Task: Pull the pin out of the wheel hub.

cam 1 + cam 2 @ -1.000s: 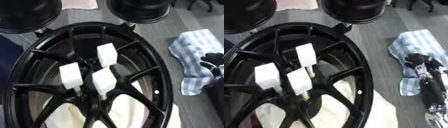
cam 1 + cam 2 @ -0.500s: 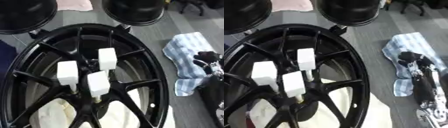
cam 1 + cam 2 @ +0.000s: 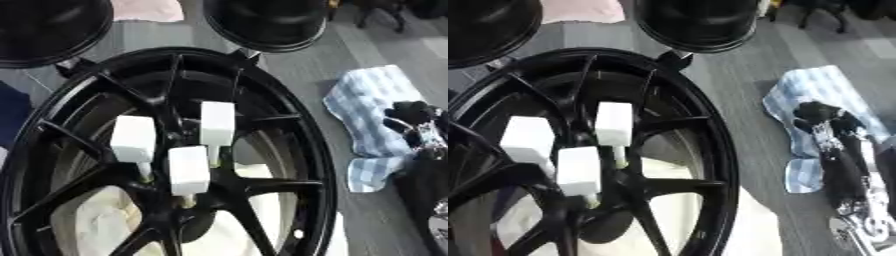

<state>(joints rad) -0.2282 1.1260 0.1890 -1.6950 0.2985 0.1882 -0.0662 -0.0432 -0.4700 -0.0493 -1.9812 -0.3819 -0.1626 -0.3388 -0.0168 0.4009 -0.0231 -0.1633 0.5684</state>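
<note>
Both views are taken from the robot's head, looking steeply down and close onto a black wheel hub [image 3: 166, 150] that fills most of each picture. The scene is seen slightly askew. The right eye view is set a little to the right: the hub is cut off at its left edge, while the checked cloth [image 3: 820, 107] and the right hand [image 3: 826, 117] over it are shown more fully. The three white blocks [image 3: 216, 123] at the hub's centre are shared by both views.
</note>
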